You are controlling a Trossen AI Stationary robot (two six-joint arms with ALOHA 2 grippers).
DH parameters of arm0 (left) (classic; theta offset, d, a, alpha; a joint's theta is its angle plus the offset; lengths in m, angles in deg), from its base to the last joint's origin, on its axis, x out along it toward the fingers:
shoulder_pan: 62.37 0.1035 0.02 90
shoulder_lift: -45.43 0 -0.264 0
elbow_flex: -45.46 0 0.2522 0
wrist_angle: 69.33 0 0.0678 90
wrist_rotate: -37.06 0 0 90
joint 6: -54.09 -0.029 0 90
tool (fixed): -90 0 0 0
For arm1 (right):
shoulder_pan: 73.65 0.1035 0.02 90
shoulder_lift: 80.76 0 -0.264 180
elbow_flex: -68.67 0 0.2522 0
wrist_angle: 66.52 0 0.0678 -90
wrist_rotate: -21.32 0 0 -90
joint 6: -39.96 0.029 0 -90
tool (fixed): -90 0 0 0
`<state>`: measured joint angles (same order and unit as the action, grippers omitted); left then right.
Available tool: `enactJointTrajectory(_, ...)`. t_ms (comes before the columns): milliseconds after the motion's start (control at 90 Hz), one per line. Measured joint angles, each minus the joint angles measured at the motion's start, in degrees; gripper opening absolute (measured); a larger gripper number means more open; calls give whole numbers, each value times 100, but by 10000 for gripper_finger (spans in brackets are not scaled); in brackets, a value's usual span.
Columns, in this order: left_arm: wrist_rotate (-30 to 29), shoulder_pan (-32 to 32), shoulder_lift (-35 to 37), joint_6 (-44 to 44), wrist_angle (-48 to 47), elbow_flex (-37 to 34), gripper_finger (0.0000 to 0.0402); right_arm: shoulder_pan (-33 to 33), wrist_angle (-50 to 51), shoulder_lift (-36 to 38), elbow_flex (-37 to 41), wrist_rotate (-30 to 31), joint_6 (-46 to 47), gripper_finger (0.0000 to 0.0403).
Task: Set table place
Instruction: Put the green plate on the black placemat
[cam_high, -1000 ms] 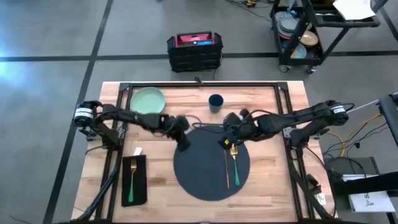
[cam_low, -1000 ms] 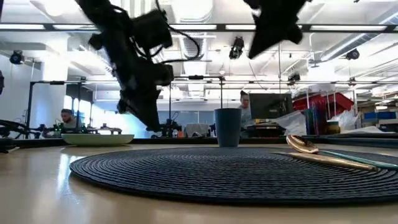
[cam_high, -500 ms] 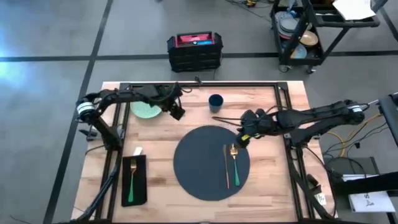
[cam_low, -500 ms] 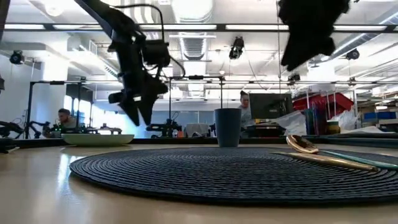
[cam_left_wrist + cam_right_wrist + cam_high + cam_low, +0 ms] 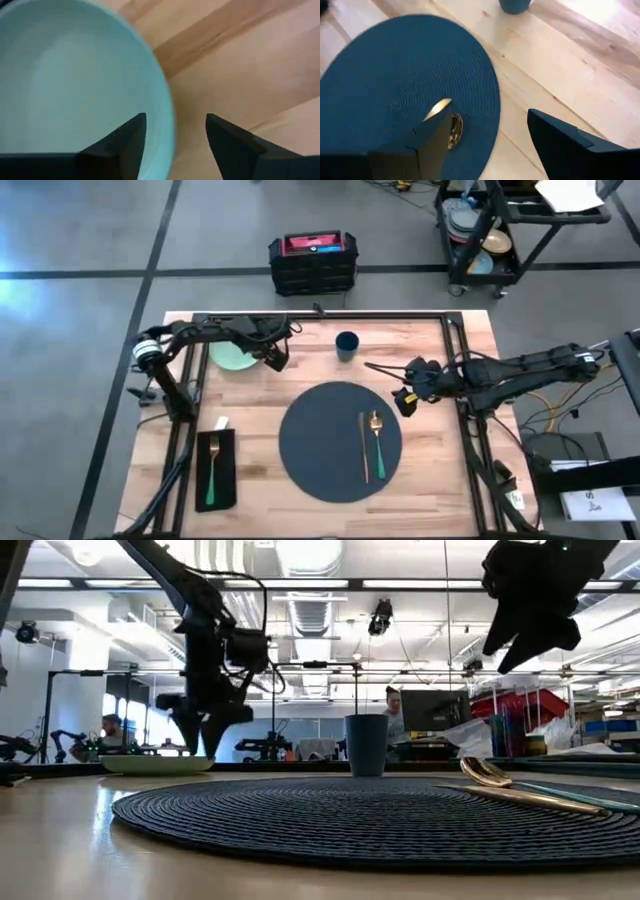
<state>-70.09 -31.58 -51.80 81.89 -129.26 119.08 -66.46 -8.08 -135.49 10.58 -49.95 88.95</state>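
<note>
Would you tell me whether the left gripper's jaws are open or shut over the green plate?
Open. In the left wrist view the left gripper shows both jaws apart, straddling the rim of the plate, not closed on it.

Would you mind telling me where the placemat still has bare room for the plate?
The placemat is bare across its left and middle. Its right side is crowded by the knife and spoon. The plate sits at the table's far left, under the open left end effector.
</note>
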Motion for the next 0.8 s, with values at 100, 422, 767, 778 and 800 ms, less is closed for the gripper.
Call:
enactJointTrajectory(100, -53, 7, -169, 125, -67, -79, 165, 6, -2, -16, 2, -37, -70, 232)
enactJointTrajectory(422, -133, -32, -414, 452, -208, -271, 28, 6, -1, -51, 2, -78, -211, 194)
enactJointTrajectory(767, 770, -568, 642, 628, -1158, 234, 1, 6, 3, -45, 2, -75, -517, 138)
enactJointTrajectory(778, 825, -633, 703, 656, -1147, 248, 1, 6, 1, -45, 2, -75, -521, 137)
enactJointTrajectory(800, 976, -780, 807, 712, -1106, 289, 1, 6, 1, -45, 2, -73, -537, 133)
